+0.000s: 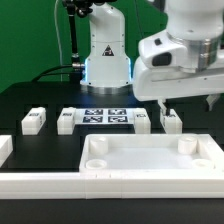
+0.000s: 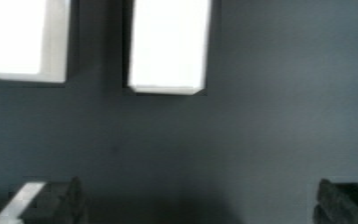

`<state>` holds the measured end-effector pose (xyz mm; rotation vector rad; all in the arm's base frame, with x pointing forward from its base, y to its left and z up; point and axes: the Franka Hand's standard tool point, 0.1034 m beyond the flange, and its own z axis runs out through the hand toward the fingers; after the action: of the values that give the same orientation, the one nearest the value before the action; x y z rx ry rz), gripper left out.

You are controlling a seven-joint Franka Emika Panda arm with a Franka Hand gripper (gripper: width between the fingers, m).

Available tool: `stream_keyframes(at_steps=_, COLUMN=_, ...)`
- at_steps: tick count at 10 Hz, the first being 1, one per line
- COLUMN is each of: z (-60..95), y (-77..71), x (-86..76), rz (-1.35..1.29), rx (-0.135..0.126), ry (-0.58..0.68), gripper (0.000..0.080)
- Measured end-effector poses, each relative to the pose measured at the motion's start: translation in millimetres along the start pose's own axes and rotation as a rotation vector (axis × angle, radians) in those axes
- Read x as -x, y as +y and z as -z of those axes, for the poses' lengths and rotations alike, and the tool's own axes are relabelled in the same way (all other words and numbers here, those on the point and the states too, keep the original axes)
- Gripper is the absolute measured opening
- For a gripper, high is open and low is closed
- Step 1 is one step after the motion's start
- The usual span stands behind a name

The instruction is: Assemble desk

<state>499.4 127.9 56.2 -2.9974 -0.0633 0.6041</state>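
4 tagged legs [image 1: 68,121] flank marker board [image 1: 105,117]; hand [image 1: 188,100] hovers spread wide.

A black worktop [image 1: 40,98] fills the middle of the frame, and the marker board [image 1: 105,117] lies flat at its centre. A white rail [image 1: 60,186] runs along the bottom edge. A green backdrop [image 1: 25,40] shows upper left.

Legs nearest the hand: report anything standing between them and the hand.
Nothing visible does. The hand hangs open above the two legs at the exterior view's right. In the wrist view, only bare dark table lies between its fingers and them.
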Motion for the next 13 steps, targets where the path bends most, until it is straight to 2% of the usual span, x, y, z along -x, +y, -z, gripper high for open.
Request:
stream_keyframes(at_steps=2, z=-2.0, y=2.7, x=7.1, rz=-0.004, rx=0.004, ry=-0.125, gripper=0.0648)
stream_keyframes(at_steps=3, z=-3.5, y=2.1, x=4.8, rz=-0.004, rx=0.002, ry=-0.170, gripper=0.0648)
stream_keyframes(at_steps=5, z=-17.0, y=14.1, x=19.5, rz=-0.022, rx=0.011, ry=-0.373, gripper=0.0648)
stream_keyframes(at_steps=6, z=-22.2, y=17.4, x=21.0, rz=-0.027, rx=0.013, ry=-0.504, gripper=0.0648)
stream_keyframes(at_steps=7, z=-24.0, y=11.8, x=4.6, rz=-0.027, rx=0.008, ry=-0.502, gripper=0.0648)
stream_keyframes(at_steps=8, z=-23.0, y=10.5, x=3.4, rz=-0.019, rx=0.006, ry=-0.494, gripper=0.0648)
stream_keyframes(at_steps=10, z=-25.0, y=10.7, x=3.5, rz=-0.019, rx=0.006, ry=-0.495, gripper=0.0648)
stream_keyframes(at_steps=13, z=-50.4, y=3.7, x=19.4, rz=-0.013, rx=0.027, ry=-0.552, gripper=0.0648)
